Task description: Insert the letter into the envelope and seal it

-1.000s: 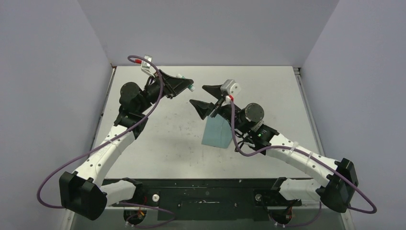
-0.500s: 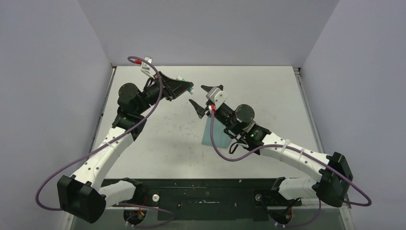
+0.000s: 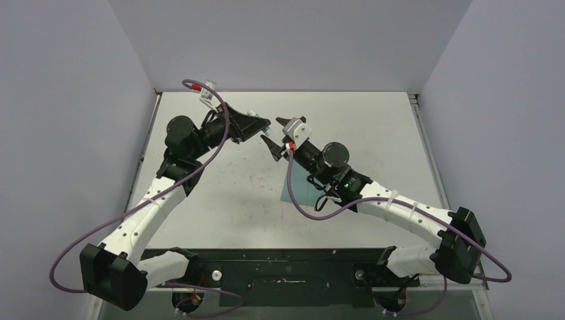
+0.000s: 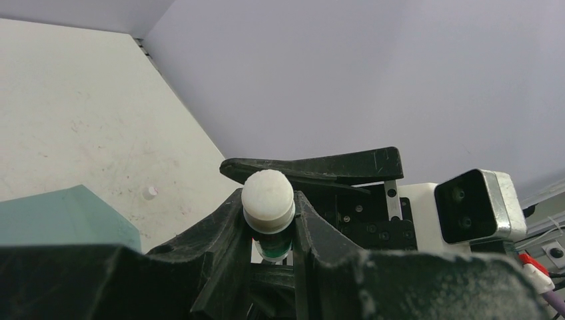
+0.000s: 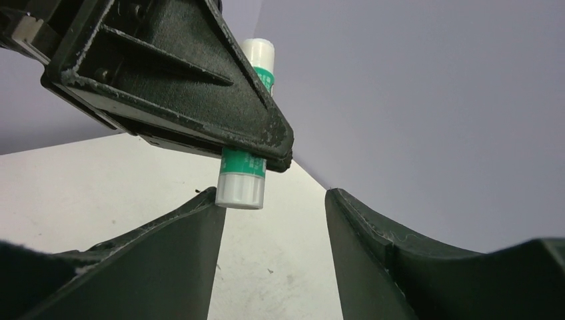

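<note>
A white-and-green stick (image 4: 268,203) stands clamped between the jaws of my left gripper (image 3: 263,123), held above the far middle of the table. In the right wrist view its lower white end (image 5: 241,188) hangs just above the left fingertip (image 5: 200,213) of my right gripper (image 5: 273,195), which is open and faces the left gripper closely. Nothing sits between the right jaws. The teal envelope (image 3: 298,194) lies flat on the table, mostly covered by the right arm; a corner (image 4: 63,213) shows in the left wrist view. The letter is out of view.
A small white round piece (image 4: 150,192) lies on the table beyond the envelope. Grey walls enclose the table (image 3: 220,200) on three sides. The black base rail (image 3: 286,267) runs along the near edge.
My right gripper has moved left and away toward the left gripper's stick, and its jaws have narrowed. The left gripper shifted slightly toward the near edge, still gripping the stick.
</note>
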Tool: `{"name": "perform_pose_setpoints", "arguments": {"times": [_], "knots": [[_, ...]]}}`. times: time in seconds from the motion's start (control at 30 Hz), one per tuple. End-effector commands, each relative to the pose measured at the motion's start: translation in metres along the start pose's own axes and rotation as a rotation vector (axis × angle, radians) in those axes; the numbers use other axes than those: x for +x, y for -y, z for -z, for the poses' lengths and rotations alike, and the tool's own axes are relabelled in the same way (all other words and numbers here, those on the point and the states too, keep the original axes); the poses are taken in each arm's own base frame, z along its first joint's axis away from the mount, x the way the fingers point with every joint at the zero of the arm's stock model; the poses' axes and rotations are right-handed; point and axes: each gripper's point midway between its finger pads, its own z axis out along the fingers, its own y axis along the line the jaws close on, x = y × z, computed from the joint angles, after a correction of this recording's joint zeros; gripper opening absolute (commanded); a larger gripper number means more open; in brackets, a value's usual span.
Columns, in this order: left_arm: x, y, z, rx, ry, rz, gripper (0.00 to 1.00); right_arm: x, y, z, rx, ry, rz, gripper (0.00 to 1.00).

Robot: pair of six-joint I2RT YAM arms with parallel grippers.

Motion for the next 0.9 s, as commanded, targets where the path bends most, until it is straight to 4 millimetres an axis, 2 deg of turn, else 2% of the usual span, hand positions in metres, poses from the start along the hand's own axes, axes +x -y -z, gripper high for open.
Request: {"name": "perform_pose_setpoints", "arguments": {"times": [0.0,0.13,0.2,0.27,0.43,0.5,0.6,0.77,0.87], "knots": [[0.002,0.005,0.004,0.010,-0.010,-0.046,0.00,-0.039,0.005,-0.004,0.007,0.106,-0.030,0.58],[0.004,0.002,0.004,-0.005,-0.014,-0.051,0.00,-0.041,0.003,-0.004,-0.002,0.111,-0.053,0.61],[0.005,0.001,0.005,-0.006,-0.014,-0.053,0.00,-0.040,0.002,-0.005,-0.008,0.101,-0.060,0.56],[0.005,0.002,0.005,-0.004,-0.014,-0.053,0.00,-0.037,0.001,-0.007,-0.015,0.078,-0.070,0.45],[0.005,0.006,0.007,0.009,-0.015,-0.063,0.00,-0.039,-0.002,-0.010,-0.046,0.047,-0.131,0.09],[0.005,0.008,0.008,0.014,-0.019,-0.074,0.00,-0.041,-0.001,-0.010,-0.063,0.038,-0.198,0.05],[0.003,0.014,0.009,0.043,-0.012,-0.103,0.00,-0.048,0.008,-0.008,-0.142,0.069,-0.391,0.05],[-0.005,0.027,0.008,0.118,0.029,-0.176,0.00,-0.071,0.019,0.006,-0.310,0.180,-0.910,0.05],[-0.007,0.031,0.005,0.141,0.022,-0.209,0.00,-0.081,0.016,0.012,-0.394,0.233,-1.164,0.05]]}}
